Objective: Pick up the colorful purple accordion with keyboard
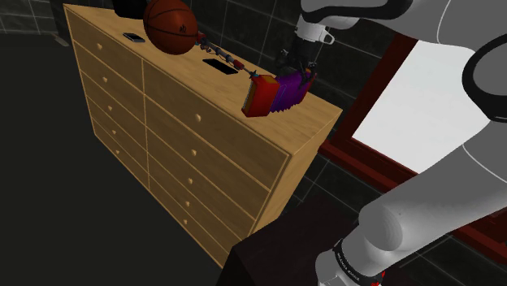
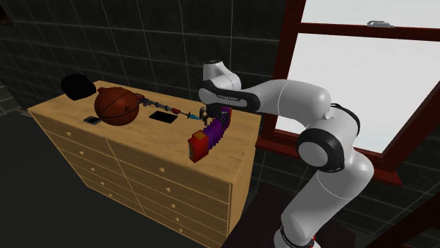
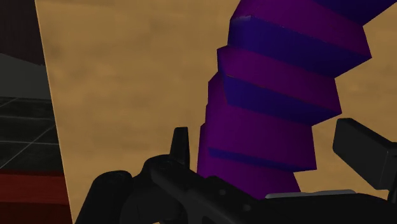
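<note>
Robot body: white arm, dark joints, black jaws.
The arm's shells are smooth, rounded and glossy white; no cables are seen. Dark grey to black rings sit between the shells at the joints. The base collar is a dark band with small white lettering, too small to read, and red marks at its lower edge. The wrist ends in a white cuff. The jaws are all black, matte and blocky, with squared tips and small round recesses on the housing.
</note>
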Controlling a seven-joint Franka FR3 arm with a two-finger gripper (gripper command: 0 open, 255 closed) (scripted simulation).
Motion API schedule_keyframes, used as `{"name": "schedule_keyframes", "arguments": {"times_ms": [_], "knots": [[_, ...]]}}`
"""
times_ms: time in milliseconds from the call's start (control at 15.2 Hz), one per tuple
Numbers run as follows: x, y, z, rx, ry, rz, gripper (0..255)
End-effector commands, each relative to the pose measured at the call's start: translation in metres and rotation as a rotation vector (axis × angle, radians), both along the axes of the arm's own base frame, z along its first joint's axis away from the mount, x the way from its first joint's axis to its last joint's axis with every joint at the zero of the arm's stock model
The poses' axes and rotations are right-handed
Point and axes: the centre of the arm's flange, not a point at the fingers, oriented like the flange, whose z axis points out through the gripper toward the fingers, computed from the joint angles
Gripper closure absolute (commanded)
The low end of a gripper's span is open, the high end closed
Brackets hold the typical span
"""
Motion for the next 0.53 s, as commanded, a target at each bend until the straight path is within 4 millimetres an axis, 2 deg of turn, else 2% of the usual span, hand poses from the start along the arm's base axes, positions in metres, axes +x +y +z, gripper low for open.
{"name": "schedule_keyframes", "arguments": {"times_ms": [0,66,132,462], "knots": [[0.0000,-0.0003,-0.0076,0.000,-0.001,0.000,0],[0.0000,-0.0003,-0.0076,0.000,-0.001,0.000,0],[0.0004,-0.0003,-0.0072,0.000,-0.001,0.000,255],[0.0006,-0.0002,-0.0069,0.000,-0.001,0.000,255]]}}
